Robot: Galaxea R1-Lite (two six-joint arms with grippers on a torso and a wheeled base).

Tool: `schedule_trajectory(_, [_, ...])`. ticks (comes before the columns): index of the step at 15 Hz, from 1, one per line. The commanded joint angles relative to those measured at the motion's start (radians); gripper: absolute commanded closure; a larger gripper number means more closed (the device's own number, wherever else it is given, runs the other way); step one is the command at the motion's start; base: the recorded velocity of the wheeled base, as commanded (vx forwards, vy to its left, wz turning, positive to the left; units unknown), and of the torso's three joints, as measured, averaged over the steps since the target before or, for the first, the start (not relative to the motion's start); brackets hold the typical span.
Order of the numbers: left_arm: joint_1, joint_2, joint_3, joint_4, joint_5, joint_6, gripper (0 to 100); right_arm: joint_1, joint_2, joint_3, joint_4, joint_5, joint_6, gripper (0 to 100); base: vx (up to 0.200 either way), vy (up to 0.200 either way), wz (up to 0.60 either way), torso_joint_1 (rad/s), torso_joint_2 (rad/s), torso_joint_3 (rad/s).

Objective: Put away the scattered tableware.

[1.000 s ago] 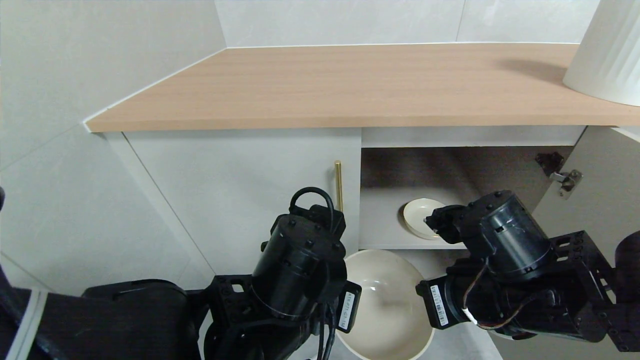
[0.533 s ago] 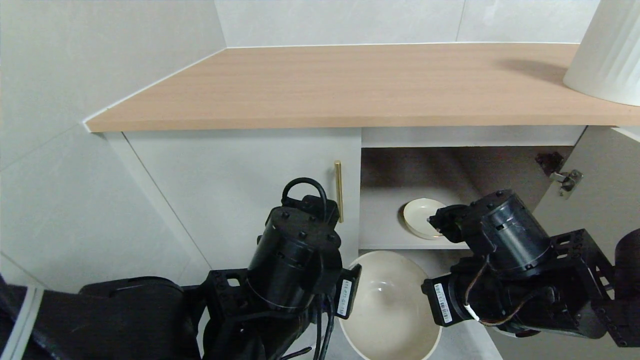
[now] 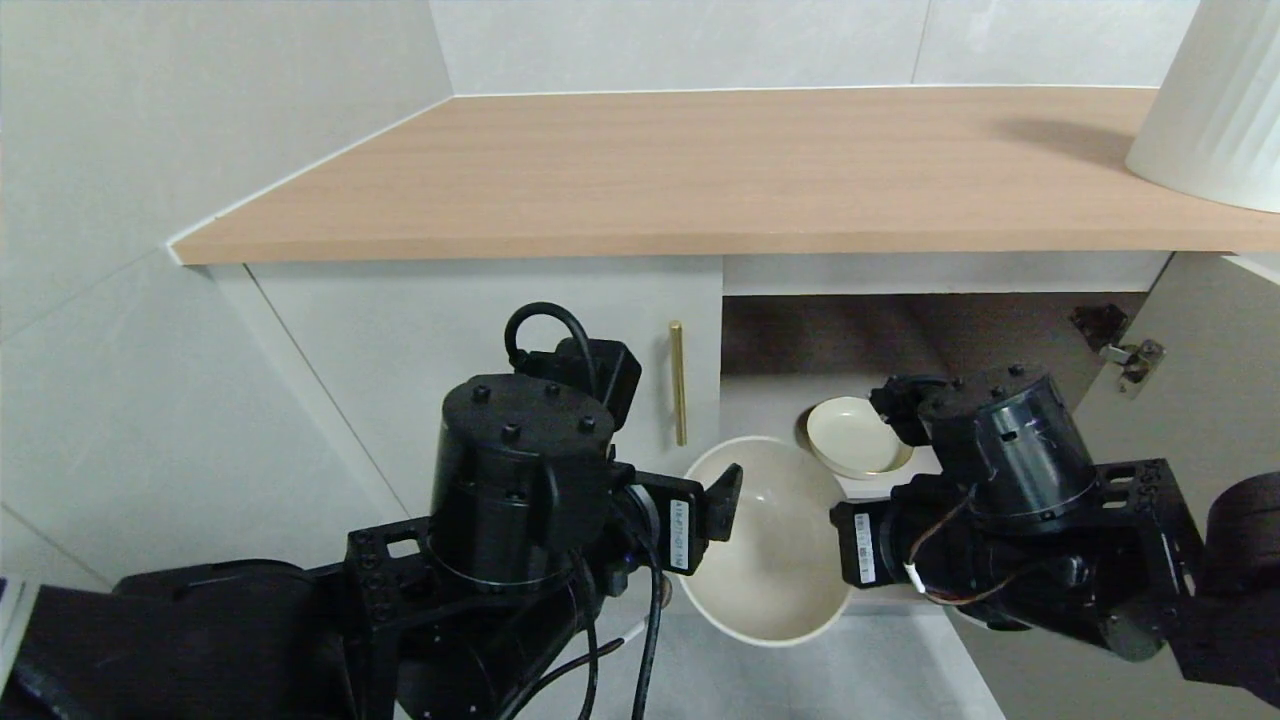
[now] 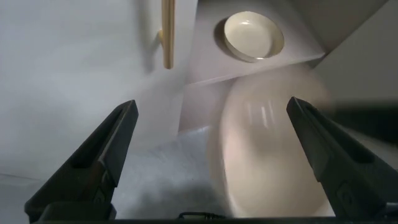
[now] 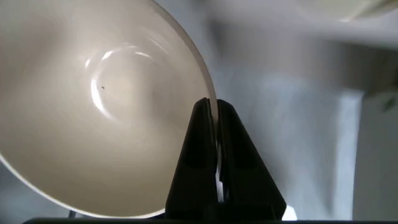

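"So, how far along was it?"

"Partway. A small cream round dish (image 3: pixel 858 437) sat on the white cabinet shelf (image 3: pixel 752 412) (stowed, I'd judge). The right end effector (image 5: pixel 216 118) pinched the big cream ceramic bowl (image 3: pixel 765 545) by its rim, just outside the opening. The left end effector (image 4: pixel 211 107) gaped, empty."

The left gripper (image 4: pixel 211 107) holds its two black fingers (image 4: pixel 99 165) spread wide apart. Between them, closer to one finger than the other, a large cream bowl (image 4: pixel 273 162) shows blurred, its hollow turned toward the camera, just before the front edge of a pale grey cabinet shelf (image 4: pixel 205 59). Farther in on that shelf sits a small round cream dish (image 4: pixel 254 35), upright, and beside the opening a slim brass bar handle (image 4: pixel 168 34) runs along the white cabinet door (image 4: pixel 81 56).
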Motion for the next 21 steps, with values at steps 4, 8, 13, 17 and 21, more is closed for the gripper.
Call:
schedule_trajectory(4, [0.003, -0.004, 0.001, 0.001, -0.002, 0.000, 0, -0.144, 0.165, 0.062, -0.281, -0.135, -0.013, 100, 0.000, 0.000, 0.00, 0.000, 0.00, 0.000])
schedule_trajectory(8, [0.005, -0.001, -0.002, 0.001, -0.001, 0.000, 0, -0.280, 0.231, -0.036, -0.279, -0.133, 0.018, 100, 0.000, 0.000, 0.00, 0.000, 0.00, 0.000])
schedule_trajectory(13, [0.016, -0.003, -0.004, 0.001, -0.002, 0.000, 0, -0.362, 0.318, -0.111, -0.278, -0.139, 0.072, 100, 0.000, 0.000, 0.00, 0.000, 0.00, 0.000])
schedule_trajectory(17, [0.019, 0.000, -0.005, 0.001, -0.002, 0.000, 0, -0.409, 0.354, -0.167, -0.276, -0.169, 0.098, 100, 0.000, 0.000, 0.00, 0.000, 0.00, 0.000])
schedule_trajectory(21, [0.022, -0.001, -0.007, 0.001, -0.002, 0.000, 0, -0.458, 0.429, -0.225, -0.278, -0.169, 0.105, 100, 0.000, 0.000, 0.00, 0.000, 0.00, 0.000])
